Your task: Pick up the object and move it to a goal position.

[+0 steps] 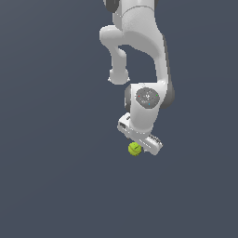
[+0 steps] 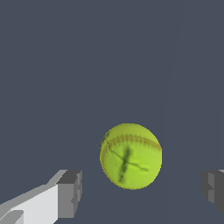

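Below, the small round yellow-green seamed ball (image 2: pixel 131 156), lacking any long axis, sits between the white gripper's (image 2: pixel 142 192) spread, untouching fingers (image 2: pixel 70 194).

A plain, dark slate-blue surface (image 1: pixel 51 186) fills the background of the exterior view from edge to edge, with no visible border, corner or seam. The wrist view shows the same flat, even tone (image 2: pixel 65 65), unmarked apart from a faint, slightly darker vertical band.
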Controlling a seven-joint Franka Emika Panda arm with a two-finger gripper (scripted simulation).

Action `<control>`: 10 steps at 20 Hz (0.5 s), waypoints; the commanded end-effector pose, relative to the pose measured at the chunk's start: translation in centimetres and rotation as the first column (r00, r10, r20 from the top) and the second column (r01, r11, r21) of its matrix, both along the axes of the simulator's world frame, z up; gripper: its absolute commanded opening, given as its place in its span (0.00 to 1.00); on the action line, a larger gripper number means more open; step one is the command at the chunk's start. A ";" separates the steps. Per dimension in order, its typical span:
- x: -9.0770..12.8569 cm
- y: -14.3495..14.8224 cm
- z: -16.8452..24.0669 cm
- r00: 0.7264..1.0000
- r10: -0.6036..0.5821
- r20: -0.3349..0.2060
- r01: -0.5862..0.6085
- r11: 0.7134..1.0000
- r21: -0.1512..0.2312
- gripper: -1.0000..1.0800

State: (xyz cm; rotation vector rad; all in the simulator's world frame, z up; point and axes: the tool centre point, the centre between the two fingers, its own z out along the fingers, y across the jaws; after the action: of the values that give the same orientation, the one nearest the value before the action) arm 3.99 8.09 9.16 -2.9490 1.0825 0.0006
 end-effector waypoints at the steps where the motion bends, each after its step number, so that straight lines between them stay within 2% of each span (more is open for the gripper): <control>1: 0.0 0.0 -0.1 1.000 0.000 0.000 0.000 1.000 0.000 0.96; 10: -0.1 0.0 -4.2 1.000 -0.004 0.000 0.004 1.000 0.000 0.96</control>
State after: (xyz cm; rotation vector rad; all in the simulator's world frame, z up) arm 3.90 8.07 5.75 -2.9475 1.0873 0.0005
